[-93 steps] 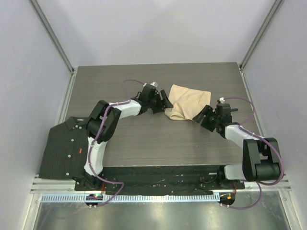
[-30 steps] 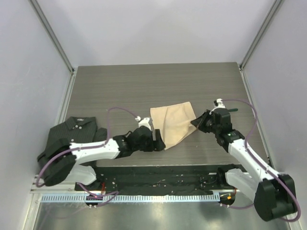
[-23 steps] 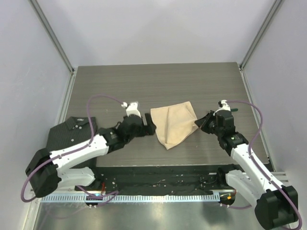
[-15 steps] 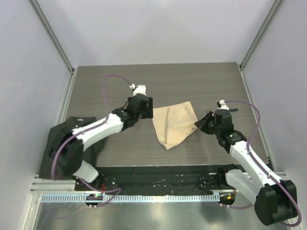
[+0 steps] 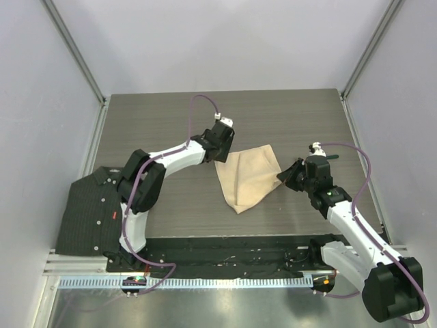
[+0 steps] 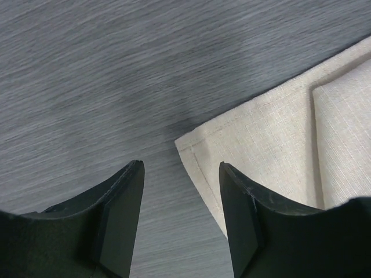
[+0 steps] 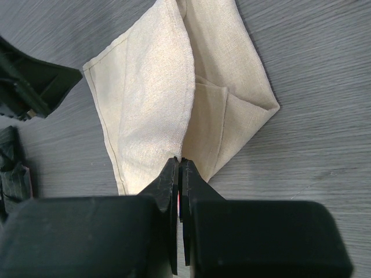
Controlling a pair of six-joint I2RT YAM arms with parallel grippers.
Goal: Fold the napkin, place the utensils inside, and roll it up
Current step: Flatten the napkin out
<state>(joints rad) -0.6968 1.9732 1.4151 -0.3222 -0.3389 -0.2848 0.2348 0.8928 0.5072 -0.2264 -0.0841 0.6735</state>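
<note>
**Napkin fold just starting**

The napkin (image 5: 246, 174) lay rumpled and partly doubled over in the middle of the table (image 5: 171, 116). The right gripper (image 7: 178, 165) was pressed together, pinching the napkin's right corner. The left gripper (image 6: 179, 168) hovered spread around the far-left corner. Its next move was probably to close there.

Matt woven napkin (image 6: 278, 145), wood-grain table (image 6: 87, 69)

Grey wood-grain table (image 5: 273, 109), pale walls (image 5: 225, 41)
</note>
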